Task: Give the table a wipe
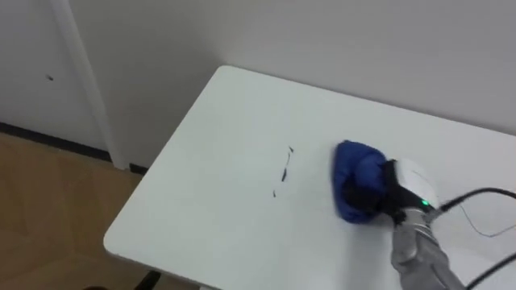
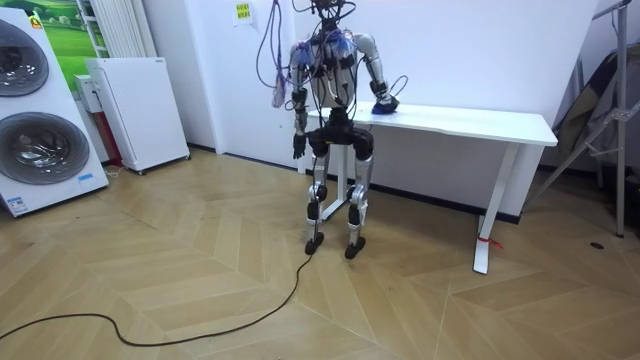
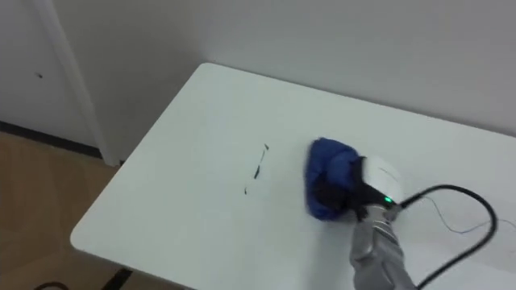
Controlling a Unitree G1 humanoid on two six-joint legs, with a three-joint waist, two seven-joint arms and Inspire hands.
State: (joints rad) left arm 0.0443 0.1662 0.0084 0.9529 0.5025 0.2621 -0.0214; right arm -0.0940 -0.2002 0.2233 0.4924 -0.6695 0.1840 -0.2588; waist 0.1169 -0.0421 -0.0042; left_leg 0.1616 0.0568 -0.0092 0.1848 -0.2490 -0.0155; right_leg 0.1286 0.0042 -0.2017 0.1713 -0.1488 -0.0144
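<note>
From my console, the left hand hung idle at the robot's side; it was open. On the white rectangular table, a thin dark pen-like streak lay near the middle, not yet wiped. To its right, near but apart from it, the crumpled blue cloth sat pressed to the tabletop. The right hand had its fingers curled into the bunched fabric and gripped it from behind. I judged this was so a leftward push would drag the cloth over the streak.
</note>
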